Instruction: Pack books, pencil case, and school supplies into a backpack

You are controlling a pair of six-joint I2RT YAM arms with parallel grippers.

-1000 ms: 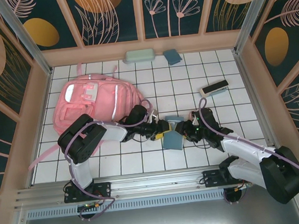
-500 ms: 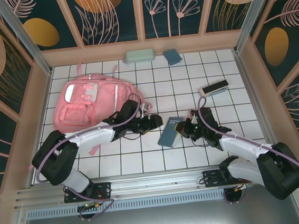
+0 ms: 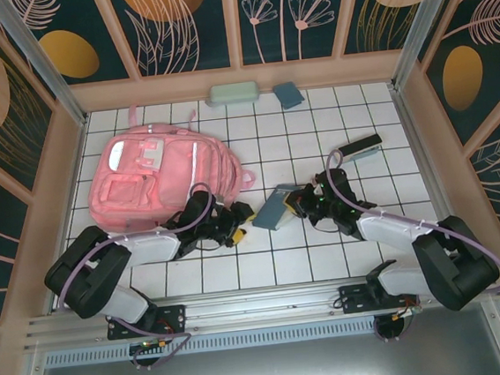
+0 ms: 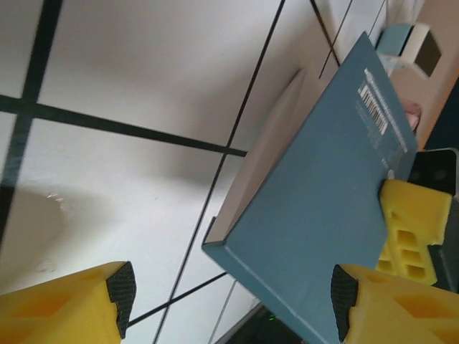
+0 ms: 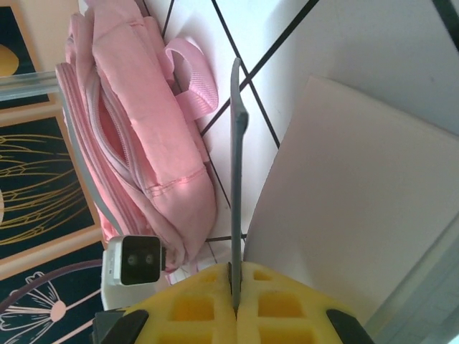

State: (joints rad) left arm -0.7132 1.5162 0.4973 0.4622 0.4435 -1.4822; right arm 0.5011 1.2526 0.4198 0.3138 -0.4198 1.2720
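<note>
**Teal book clamped in right pincer, beside backpack**

The book sat tilted near the middle of the white tiled table. It was just right of the backpack and apart from it.

Right wrist view: my right pincer was clenched on the edge of the cover. Its yellow pads were pressed together with that thin sheet between them. The white pages had splayed away to one side of the cover.

Left wrist view: the teal cover faced me, with a barcode printed near its far corner. A pale leaf showed beneath the cover. The near corner was low over the tiles; I could not tell whether it touched them.

My left pincer was released, with its pads wide apart and nothing between them. It was low over the table, between backpack and book, and pointed at the book.

The backpack lay flat with its front up in the left rear part of the table. I could not tell whether its zip was open.

The case lay against the rear wall. The pad was just beside the case on its right, not touching. The bar lay right of centre, behind my right arm and apart from the book.
</note>
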